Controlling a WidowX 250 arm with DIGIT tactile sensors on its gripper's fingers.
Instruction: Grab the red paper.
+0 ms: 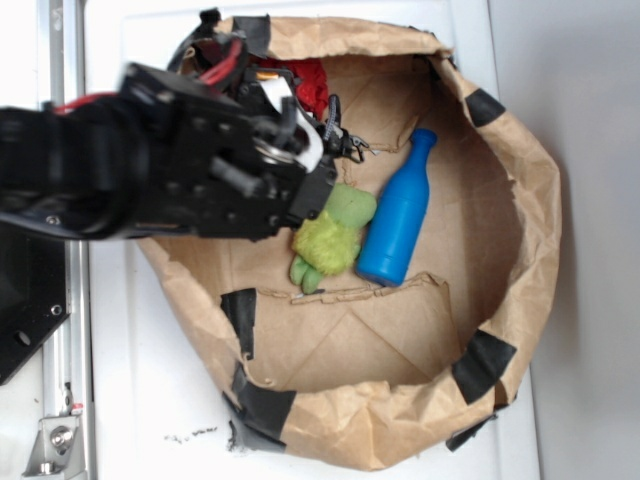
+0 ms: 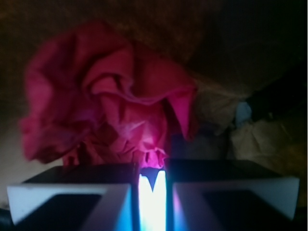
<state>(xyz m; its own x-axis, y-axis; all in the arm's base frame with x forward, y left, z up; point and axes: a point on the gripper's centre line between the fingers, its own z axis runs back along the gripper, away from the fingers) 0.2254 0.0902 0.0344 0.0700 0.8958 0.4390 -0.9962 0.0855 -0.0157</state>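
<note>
The red paper (image 2: pixel 110 96) is a crumpled bright red wad that fills the upper left of the wrist view. Its lower fold is pinched in the narrow slot between the two pads of my gripper (image 2: pixel 153 169), which is shut on it. From outside, only part of the red paper (image 1: pixel 310 85) shows at the back left of the brown paper basin (image 1: pixel 520 200). My arm covers the rest of it. My gripper (image 1: pixel 338 130) reaches in beside it, and its fingertips are hard to make out there.
A green plush toy (image 1: pixel 335 235) lies in the middle of the basin, just right of the arm. A blue bottle (image 1: pixel 400 215) rests against it. The basin's crumpled walls are patched with black tape (image 1: pixel 485 362). It sits on a white tabletop (image 1: pixel 150 400).
</note>
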